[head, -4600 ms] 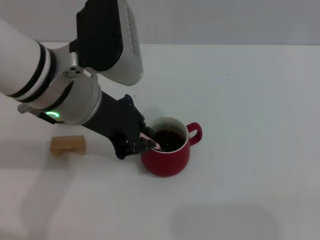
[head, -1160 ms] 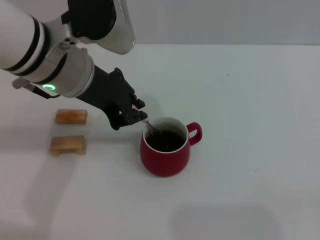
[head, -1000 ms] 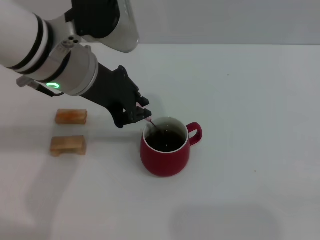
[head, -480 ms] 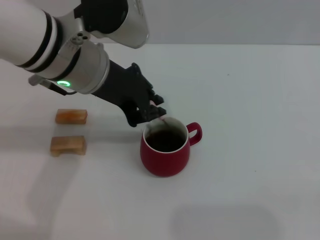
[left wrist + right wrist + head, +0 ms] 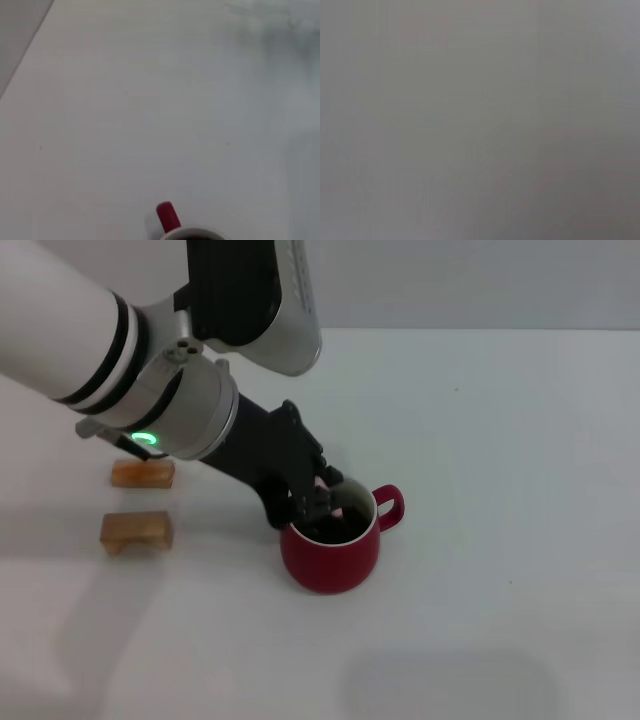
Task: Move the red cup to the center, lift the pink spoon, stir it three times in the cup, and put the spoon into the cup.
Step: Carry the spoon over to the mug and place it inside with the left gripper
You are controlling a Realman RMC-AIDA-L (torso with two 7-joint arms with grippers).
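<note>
Left hand (image 5: 320,502): hung low over the cup (image 5: 330,558), black tip dipped just past the rim on the side away from the handle. Reached in slantwise from the arm's grey wrist, with a green light (image 5: 147,439) lit on that wrist. Open or closed: nearly closed, most likely on something held.

Spoon: could not be picked out anywhere; if held, hidden by the hand where it met the cup's mouth.

Cup: stood upright on the table (image 5: 500,490), directly under the hand's tip. Showed a rounded red body and a white inner wall, with liquid visible on the part of the mouth not covered by the hand. Handle pointed straight away from the hand, on the opposite side of the cup. Seen from the left wrist only as that red handle (image 5: 167,217) and a sliver of rim at the frame's edge, with bare white table beyond.

Two wooden blocks to the left of the hand, on the near side of the wrist, well apart from the cup: one block (image 5: 141,473) just beside the wrist, the other block (image 5: 136,530) near it and a little closer to the robot.

Right hand: out of sight; nothing but flat grey from its wrist camera.
</note>
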